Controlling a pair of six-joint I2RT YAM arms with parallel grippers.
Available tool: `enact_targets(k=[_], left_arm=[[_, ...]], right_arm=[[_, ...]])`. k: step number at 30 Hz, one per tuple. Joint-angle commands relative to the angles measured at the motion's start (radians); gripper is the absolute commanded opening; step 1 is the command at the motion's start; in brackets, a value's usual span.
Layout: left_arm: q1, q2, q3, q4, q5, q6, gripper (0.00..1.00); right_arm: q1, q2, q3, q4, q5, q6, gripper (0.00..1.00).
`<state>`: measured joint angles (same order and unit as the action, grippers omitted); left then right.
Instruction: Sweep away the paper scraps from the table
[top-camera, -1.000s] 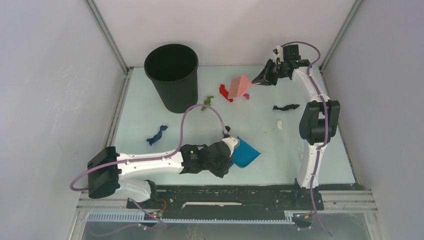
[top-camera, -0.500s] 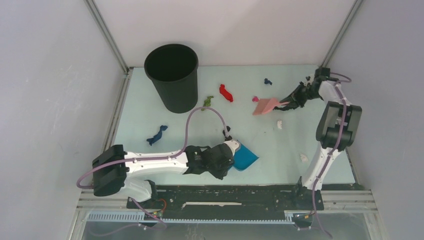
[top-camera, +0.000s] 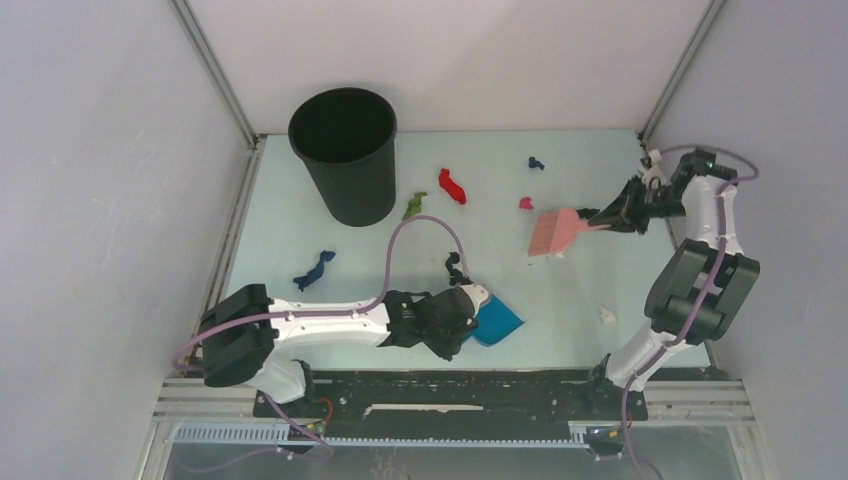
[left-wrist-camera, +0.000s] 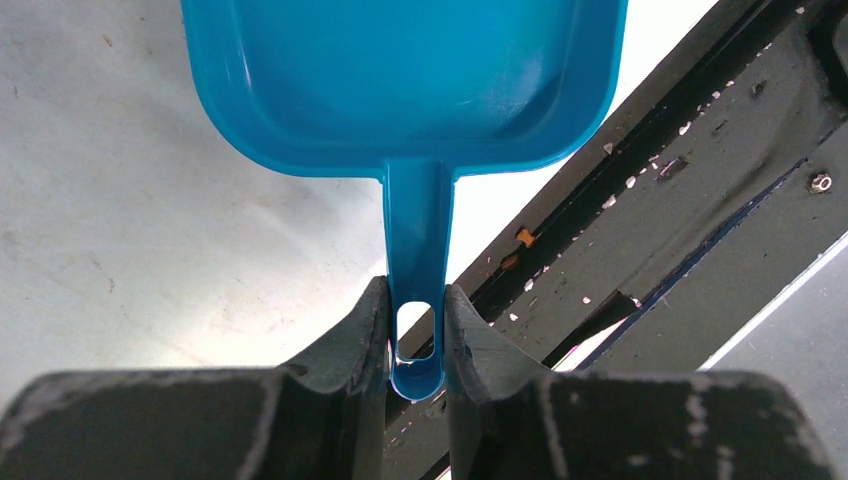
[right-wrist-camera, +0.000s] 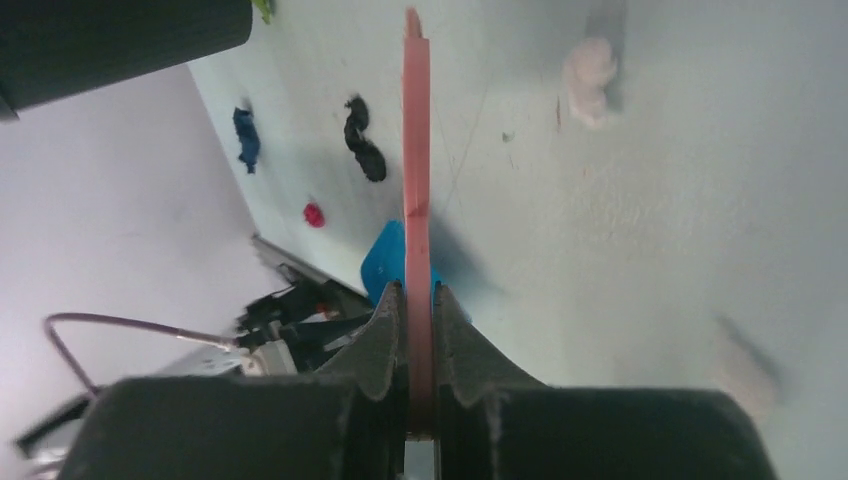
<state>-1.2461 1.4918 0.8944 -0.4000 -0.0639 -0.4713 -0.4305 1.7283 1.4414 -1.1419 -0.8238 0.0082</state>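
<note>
My right gripper (top-camera: 612, 216) (right-wrist-camera: 418, 310) is shut on the handle of the pink hand brush (top-camera: 553, 230) (right-wrist-camera: 416, 150), at the right side of the table (top-camera: 300, 220). My left gripper (top-camera: 466, 306) (left-wrist-camera: 416, 320) is shut on the handle of the blue dustpan (top-camera: 498, 322) (left-wrist-camera: 400, 80) near the front edge. Paper scraps lie scattered: red (top-camera: 452, 186), green (top-camera: 414, 204), dark blue (top-camera: 314, 270) (right-wrist-camera: 246, 135), a smaller dark blue one (top-camera: 536, 162), magenta (top-camera: 525, 203) and black (top-camera: 455, 268) (right-wrist-camera: 363, 140).
A tall black bin (top-camera: 343, 150) stands at the far left. Two whitish bits lie on the table, one just below the brush (top-camera: 557, 254) (right-wrist-camera: 587, 68) and one near the right arm (top-camera: 607, 314). Metal rails edge the table; a dark base plate (left-wrist-camera: 700, 200) runs along the front.
My right arm has swung the brush from the far middle toward the right and nearer. The black scrap that lay right of centre still shows by the brush's handle. My left gripper stayed almost in place with the dustpan.
</note>
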Motion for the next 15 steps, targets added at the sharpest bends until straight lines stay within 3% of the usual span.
enact_targets(k=[1, 4, 8, 14, 15], left_arm=[[-0.005, 0.001, 0.051, 0.035, 0.015, 0.027, 0.00], [-0.006, -0.008, 0.050, 0.030, 0.013, 0.019, 0.00], [-0.010, -0.019, 0.040, 0.031, 0.001, 0.004, 0.00], [-0.024, -0.018, 0.029, 0.042, -0.016, -0.015, 0.00], [-0.037, -0.017, 0.032, 0.046, -0.019, -0.023, 0.00]], right_arm=[[0.058, -0.052, 0.220, 0.001, 0.042, -0.229, 0.00], [0.133, -0.076, 0.293, 0.187, 0.290, -0.314, 0.00], [0.315, -0.089, 0.294, 0.443, 0.646, -0.565, 0.00], [0.513, -0.020, 0.202, 0.902, 0.940, -0.935, 0.00], [0.547, 0.066, 0.184, 1.039, 0.999, -1.054, 0.00]])
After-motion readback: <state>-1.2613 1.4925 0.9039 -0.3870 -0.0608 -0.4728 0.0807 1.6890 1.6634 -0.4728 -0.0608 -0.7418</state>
